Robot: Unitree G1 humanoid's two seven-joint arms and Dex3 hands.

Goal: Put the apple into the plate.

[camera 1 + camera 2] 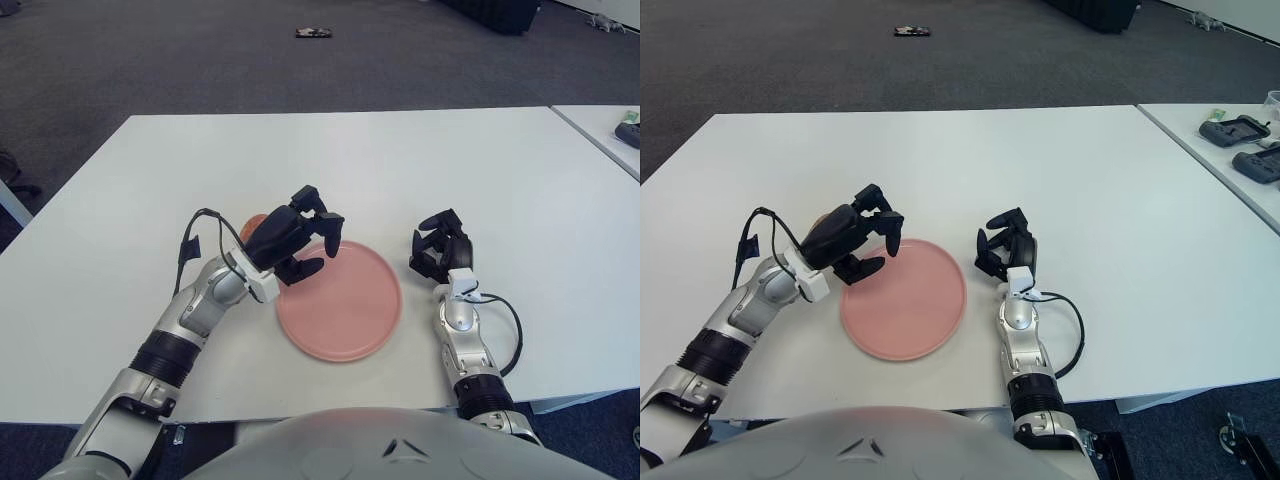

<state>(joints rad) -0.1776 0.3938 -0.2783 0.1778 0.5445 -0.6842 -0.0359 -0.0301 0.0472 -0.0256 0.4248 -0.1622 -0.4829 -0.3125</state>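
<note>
A pink plate (345,310) lies on the white table (340,160) in front of me. The apple (252,225) is reddish, and only a small part of it shows on the table just past the plate's left rim, behind my left hand; it also shows in the right eye view (821,219). My left hand (315,245) is over the plate's upper left edge with its fingers curled and nothing between them. The apple is behind the back of this hand, not in its grasp. My right hand (437,248) shows just right of the plate, fingers relaxed and empty.
A second white table (1220,150) stands at the right with black devices (1238,130) on it. A small dark object (313,33) lies on the grey carpet beyond the table's far edge.
</note>
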